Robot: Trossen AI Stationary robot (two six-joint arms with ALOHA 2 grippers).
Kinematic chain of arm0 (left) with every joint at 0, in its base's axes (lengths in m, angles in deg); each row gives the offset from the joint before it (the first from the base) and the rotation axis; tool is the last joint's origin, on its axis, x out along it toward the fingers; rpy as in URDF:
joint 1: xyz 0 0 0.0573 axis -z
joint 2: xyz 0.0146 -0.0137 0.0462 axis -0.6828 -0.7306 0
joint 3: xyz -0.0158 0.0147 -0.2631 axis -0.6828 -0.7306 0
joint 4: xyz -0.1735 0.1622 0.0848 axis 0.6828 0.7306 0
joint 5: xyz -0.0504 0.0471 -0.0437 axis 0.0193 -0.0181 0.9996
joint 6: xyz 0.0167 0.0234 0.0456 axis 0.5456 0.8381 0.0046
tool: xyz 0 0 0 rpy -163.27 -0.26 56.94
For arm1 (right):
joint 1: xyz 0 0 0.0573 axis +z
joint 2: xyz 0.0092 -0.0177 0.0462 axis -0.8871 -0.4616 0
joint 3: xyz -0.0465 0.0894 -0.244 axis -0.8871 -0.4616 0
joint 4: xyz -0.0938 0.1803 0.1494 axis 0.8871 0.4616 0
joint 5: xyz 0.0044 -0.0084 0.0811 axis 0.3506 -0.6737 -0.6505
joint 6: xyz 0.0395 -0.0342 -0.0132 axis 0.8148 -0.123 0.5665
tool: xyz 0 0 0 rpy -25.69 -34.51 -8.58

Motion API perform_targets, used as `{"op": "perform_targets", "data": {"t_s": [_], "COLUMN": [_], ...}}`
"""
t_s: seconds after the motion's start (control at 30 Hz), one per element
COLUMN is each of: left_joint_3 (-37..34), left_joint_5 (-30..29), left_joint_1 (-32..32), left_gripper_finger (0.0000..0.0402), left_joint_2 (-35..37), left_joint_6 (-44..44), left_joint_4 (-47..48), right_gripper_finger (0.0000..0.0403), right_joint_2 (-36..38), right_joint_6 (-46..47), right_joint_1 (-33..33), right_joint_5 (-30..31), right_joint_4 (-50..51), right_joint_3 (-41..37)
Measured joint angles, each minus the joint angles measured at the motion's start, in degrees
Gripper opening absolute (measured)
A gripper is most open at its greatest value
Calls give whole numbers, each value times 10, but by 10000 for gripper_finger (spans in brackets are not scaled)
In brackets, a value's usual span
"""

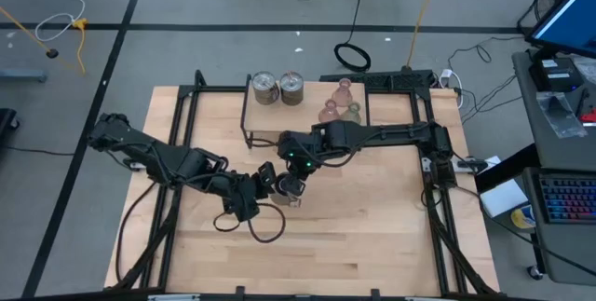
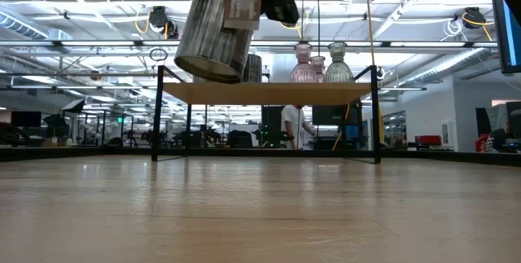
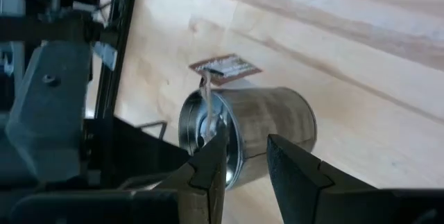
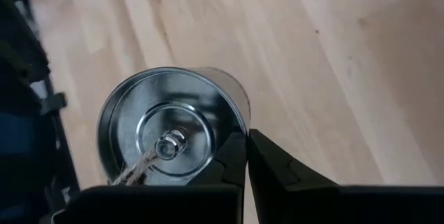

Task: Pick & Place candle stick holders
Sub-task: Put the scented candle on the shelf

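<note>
Aloft, silver holder [image 4: 173, 123] in right fingers [image 4: 232, 158] (rim pinched).

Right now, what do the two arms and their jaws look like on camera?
Both the left arm and the right arm are dark, jointed and matte, with black cables looping alongside. The right arm's wrist shows small green lights. Each ends in two dark, tapered angular fingers.

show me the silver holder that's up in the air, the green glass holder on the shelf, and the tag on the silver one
Lifted silver candle stick holder [image 2: 212, 31], low view, ribbed side wall.
Olive-green glass holder [image 2: 338, 66], low view, bell-shaped body.
Tag [image 3: 225, 67], left wrist view, flat face.
</note>
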Motion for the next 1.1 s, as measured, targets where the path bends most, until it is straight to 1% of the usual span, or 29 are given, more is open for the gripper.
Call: {"op": "perform_targets", "data": {"t_s": [0.23, 0.43, 0.6, 0.87, 1.1], "left_joint_3": [0, 0, 0, 0, -1], "left_joint_5": [54, 74, 96, 160, 181], "left_joint_1": [-16, -21, -23, -41, -55], "left_gripper_finger": [108, 108, 108, 108, 108], "left_joint_2": [-4, -12, -12, -12, -34], "left_joint_6": [21, 56, 69, 78, 103], "left_joint_4": [-18, -34, -40, -55, -57], "right_gripper_finger": [0, 0, 0, 0, 0], "right_joint_2": [0, 0, 0, 0, 0], "right_joint_6": [-46, -79, -85, -102, -115], "right_joint_1": [0, 0, 2, 4, 8], "right_joint_5": [-25, -30, -39, -40, -39], "right_joint_4": [-2, 0, -4, -1, 24], "right_joint_3": [0, 0, 0, 0, -3]}}
